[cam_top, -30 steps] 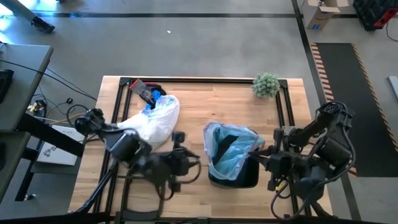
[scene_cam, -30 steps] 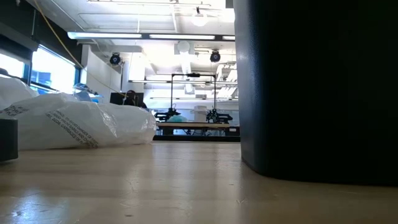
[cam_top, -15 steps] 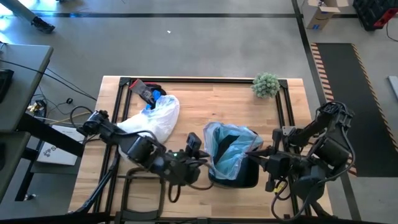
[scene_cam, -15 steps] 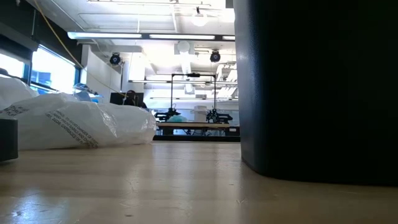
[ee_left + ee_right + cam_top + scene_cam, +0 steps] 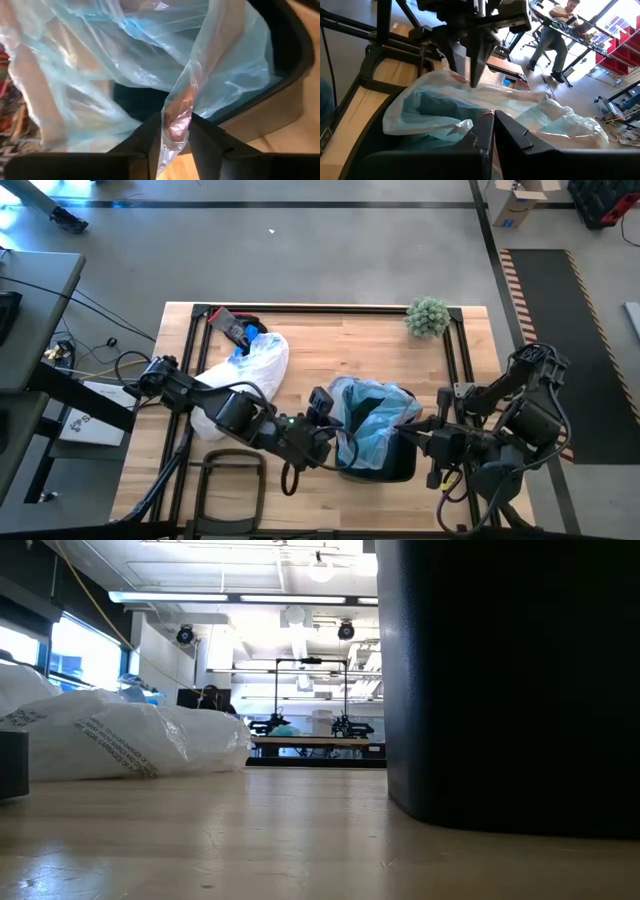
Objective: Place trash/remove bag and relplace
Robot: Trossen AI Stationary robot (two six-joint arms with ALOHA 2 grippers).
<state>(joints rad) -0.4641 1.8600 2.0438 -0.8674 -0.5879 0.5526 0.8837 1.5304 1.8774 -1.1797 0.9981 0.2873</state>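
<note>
Here, near the tabletop's front edge, we work the crinkled light-blue translucent bin liner [image 5: 366, 420] from both sides, left gripper [image 5: 175, 131] still closing and right gripper [image 5: 493, 131] clamping film, apparently to stretch it over the black bin [image 5: 392, 463].

The right hand [image 5: 493, 131] is closed on the edge of the light-blue bag [image 5: 440, 112]. Opposite, the left hand [image 5: 472, 60] is closing on the bag's far edge. Beyond the surface [image 5: 390, 72], a person [image 5: 552, 30] sits.

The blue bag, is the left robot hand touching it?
Touching. The left wrist view shows the left gripper closing on a fold of the blue bag between its fingers.
</note>
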